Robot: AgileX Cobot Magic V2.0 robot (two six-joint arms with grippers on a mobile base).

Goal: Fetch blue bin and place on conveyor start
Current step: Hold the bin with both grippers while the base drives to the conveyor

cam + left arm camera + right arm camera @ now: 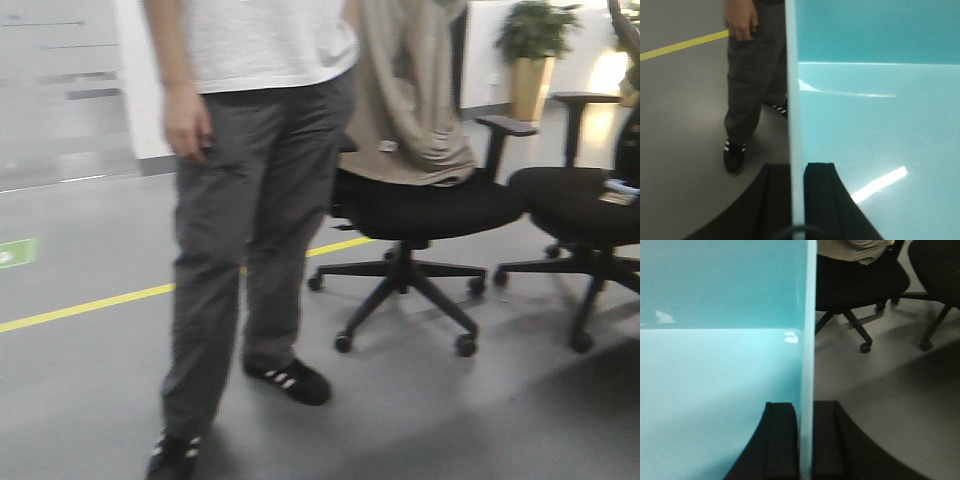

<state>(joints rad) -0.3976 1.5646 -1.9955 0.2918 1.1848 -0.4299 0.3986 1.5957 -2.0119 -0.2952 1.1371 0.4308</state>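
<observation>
Both arms hold the blue bin [875,125] over the grey floor [680,125], and each wrist looks along one of its side walls. The left gripper [798,172] straddles the bin's left wall with one black finger [777,200] outside and the other inside the tub, closed narrowly on the thin plastic. The right gripper [807,412] mirrors that pose on the opposite wall, its fingers [782,440] likewise pinched on it, while a person [250,200] in dark trousers and two black office chairs [420,210] stand just beyond the bin.
</observation>
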